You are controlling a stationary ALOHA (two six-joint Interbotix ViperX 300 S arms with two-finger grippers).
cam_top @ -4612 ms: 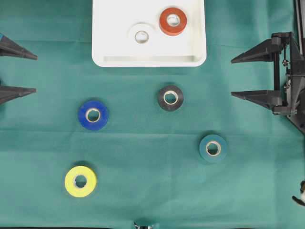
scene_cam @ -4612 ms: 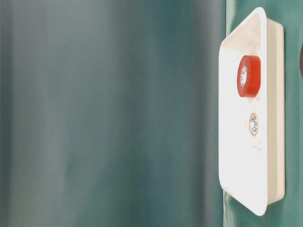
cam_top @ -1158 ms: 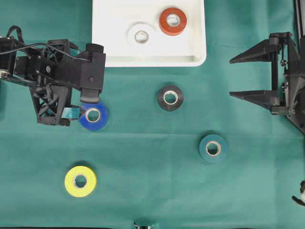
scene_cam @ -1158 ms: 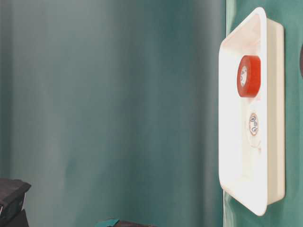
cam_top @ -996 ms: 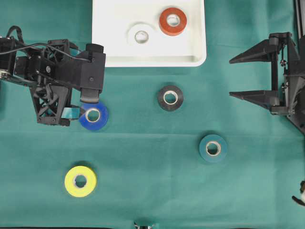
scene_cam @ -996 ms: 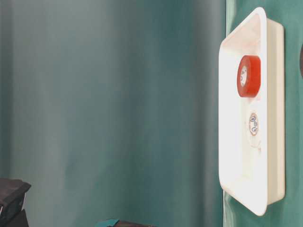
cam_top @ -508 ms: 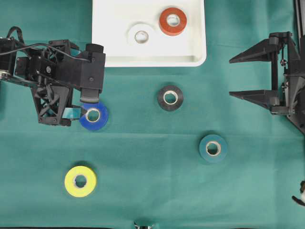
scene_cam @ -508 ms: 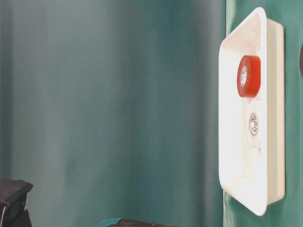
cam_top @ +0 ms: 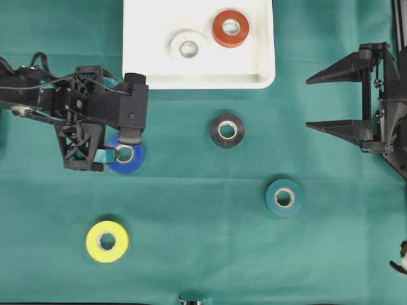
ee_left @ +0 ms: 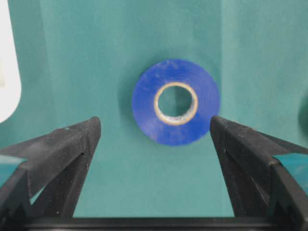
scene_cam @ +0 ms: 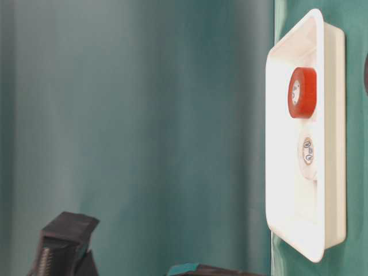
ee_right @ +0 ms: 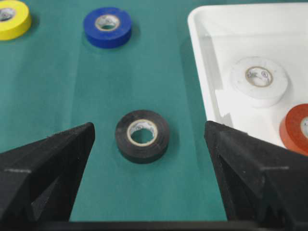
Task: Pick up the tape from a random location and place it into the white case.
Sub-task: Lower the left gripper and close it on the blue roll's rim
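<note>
Left gripper spread wide over the blue tape, one finger on each side, not touching it. Blue tape flat on the green cloth, between the two black fingers, partly hidden under the arm in the overhead view. Right gripper also spread wide, off at the right edge, pinching nothing, pointed toward the black tape. White case at the top of the cloth, with a white tape and a red tape lying inside. Outside the case, well apart: black tape near the middle, teal tape lower right, yellow tape lower left. Small dark print inside the white roll's hole, too tiny to read. No other words or brand names to make out on any roll.
</note>
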